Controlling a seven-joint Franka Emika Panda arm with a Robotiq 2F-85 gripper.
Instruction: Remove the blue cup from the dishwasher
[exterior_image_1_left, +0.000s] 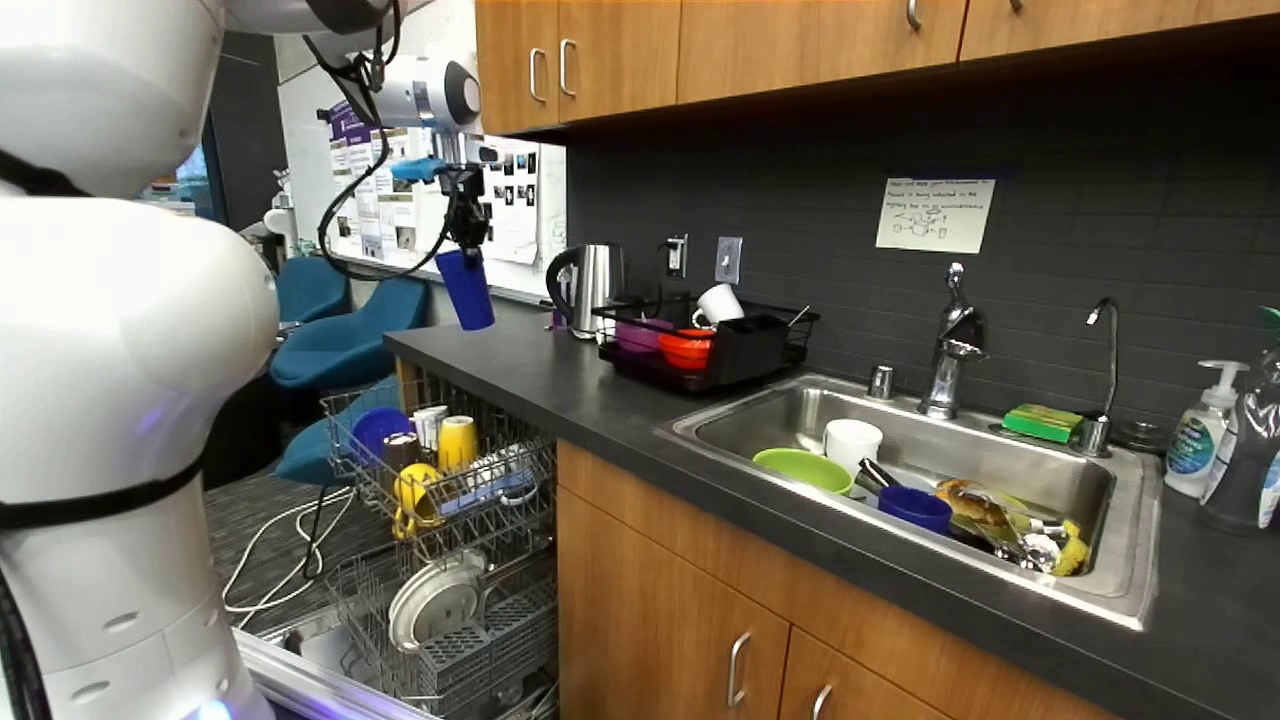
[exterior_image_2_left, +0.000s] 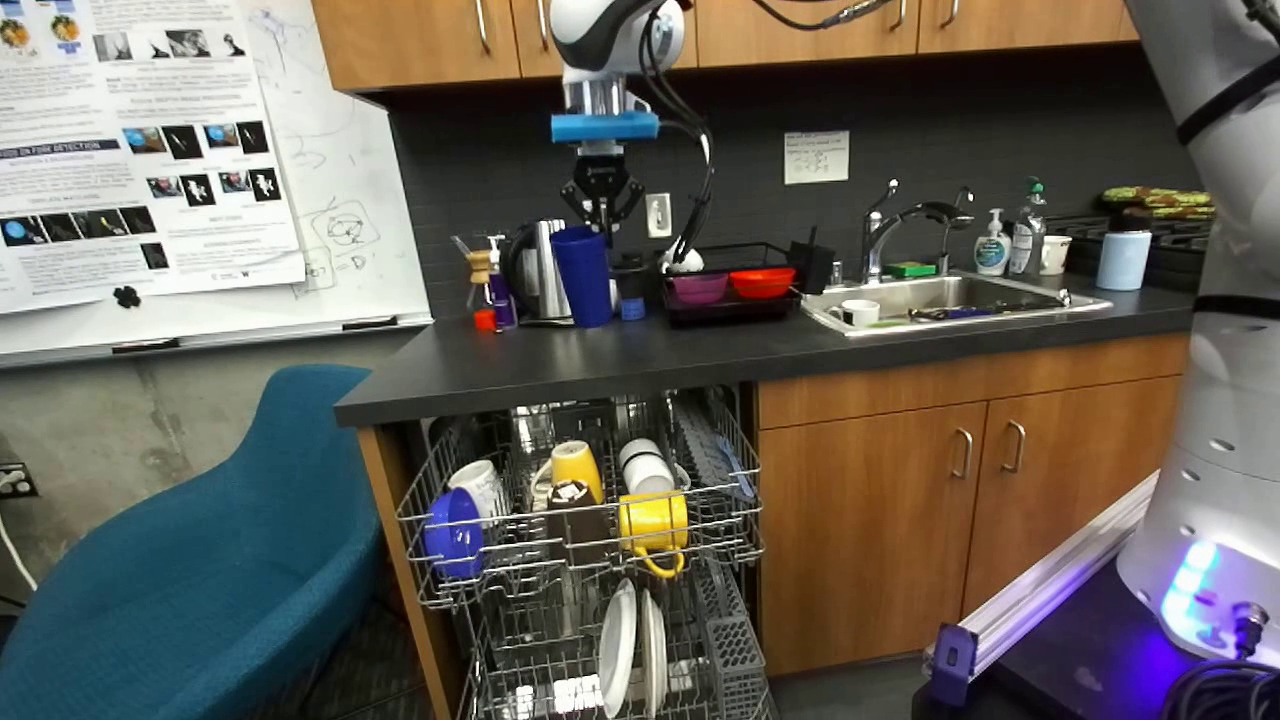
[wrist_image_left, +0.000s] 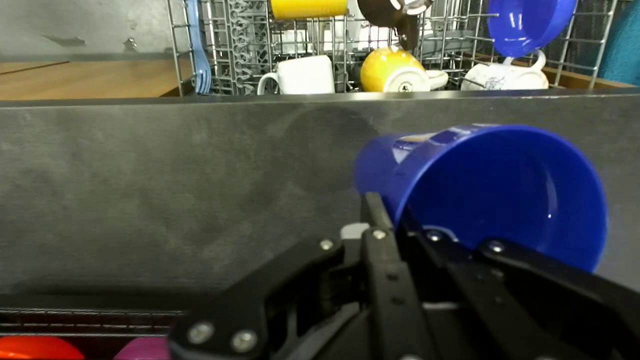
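Claw (exterior_image_2_left: 604, 218) is pinching the blue cup (exterior_image_2_left: 582, 280) by its rim, tilted, over the dark surface (exterior_image_2_left: 700, 352), outside the open dishwasher (exterior_image_2_left: 735, 645). A kettle (exterior_image_1_left: 600, 285) and dish rack (exterior_image_1_left: 640, 371) are standing on that surface; a teal chair (exterior_image_2_left: 210, 560) is standing near its end.

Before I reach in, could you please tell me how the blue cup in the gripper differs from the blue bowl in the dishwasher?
The blue cup is tall and tapered; the blue bowl is short and round. The gripper pinches the cup's wall over the counter, whereas the bowl sits in the upper rack of the dishwasher. The cup is mouth up, slightly tilted; the bowl is tipped onto its side. Both are blue.
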